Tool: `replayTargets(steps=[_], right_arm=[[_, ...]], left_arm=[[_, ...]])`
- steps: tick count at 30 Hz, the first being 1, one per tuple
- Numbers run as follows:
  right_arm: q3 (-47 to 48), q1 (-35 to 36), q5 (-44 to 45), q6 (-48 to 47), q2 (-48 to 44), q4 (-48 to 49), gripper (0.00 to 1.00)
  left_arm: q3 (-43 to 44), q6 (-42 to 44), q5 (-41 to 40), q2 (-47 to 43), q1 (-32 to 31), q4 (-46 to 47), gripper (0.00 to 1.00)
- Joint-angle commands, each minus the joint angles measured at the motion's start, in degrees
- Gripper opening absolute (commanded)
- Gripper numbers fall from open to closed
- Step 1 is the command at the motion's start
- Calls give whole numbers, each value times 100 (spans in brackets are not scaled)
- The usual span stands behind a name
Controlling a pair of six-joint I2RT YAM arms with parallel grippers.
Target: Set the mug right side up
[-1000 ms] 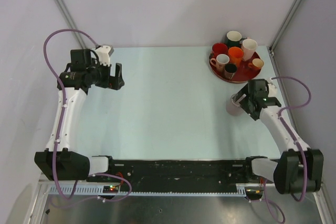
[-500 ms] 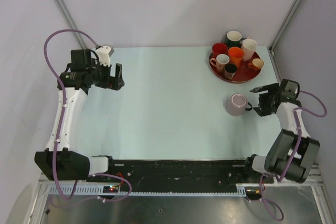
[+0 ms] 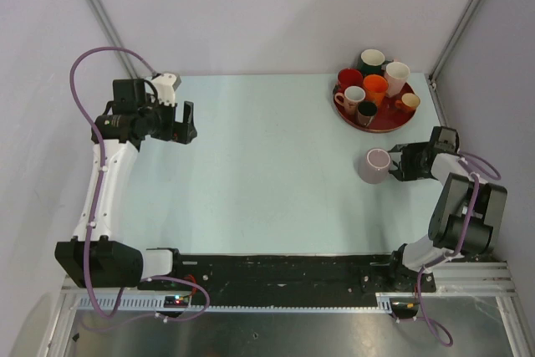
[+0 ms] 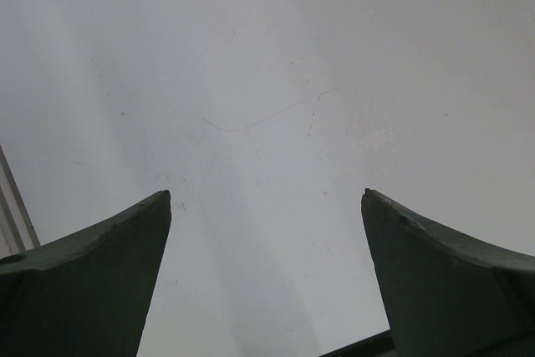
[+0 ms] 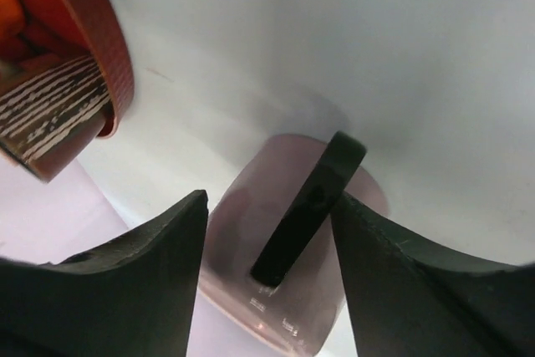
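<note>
A pink mug (image 3: pixel 375 165) with a black handle (image 3: pixel 393 168) stands on the table at the right, apparently with its flat bottom up. My right gripper (image 3: pixel 404 162) lies low just right of it, jaws open on either side of the handle. In the right wrist view the handle (image 5: pixel 305 211) sits between my fingers (image 5: pixel 269 198), close against the right one, with the pink body (image 5: pixel 242 232) behind it. My left gripper (image 3: pixel 185 123) hangs open and empty over the table's far left; its wrist view (image 4: pixel 266 198) shows only bare table.
A round red tray (image 3: pixel 380 129) with several upright mugs stands at the back right, just beyond the pink mug. Its rim shows in the right wrist view (image 5: pixel 109 56). The table's right edge and a frame post run close behind my right arm.
My right gripper left the mug, swung out to the right, then came back low toward the handle. The mug shifted slightly. The left arm has not moved.
</note>
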Motion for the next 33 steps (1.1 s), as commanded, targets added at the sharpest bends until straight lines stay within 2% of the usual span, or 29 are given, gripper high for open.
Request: replayTargets(steps=[1,4,8,10,16,21,24,30,33], right_arm=[[58,50,-142,-101,474,369,58],[67,117,-278,-271,667,453,43],[72,245,-464,-624,628,543,12],[109,321,-618,-846,495,536,3],[475,1148,-1066,-1794,-434,545,0],[979,2584,-1163,-2150,-1454,1293,0],[1434,3342,-986,-2240,-1775,1894,0],[2094,4640,-425,-2795,-2028,3265,0],[2398,4962,-430,-2845,-1925,3701,0]], left_arm=[[3,154,-59,-187,-18,90,98],[6,158,-67,-191,-18,84,98],[-19,166,-72,-212,-20,94,98],[-30,163,-59,-230,-25,87,98],[-26,165,351,-262,-18,90,98],[142,108,1556,-280,-42,83,98],[403,-93,2108,-249,-347,86,99],[1580,-607,3609,57,-1119,82,100],[2327,-898,4179,406,-1558,84,100]])
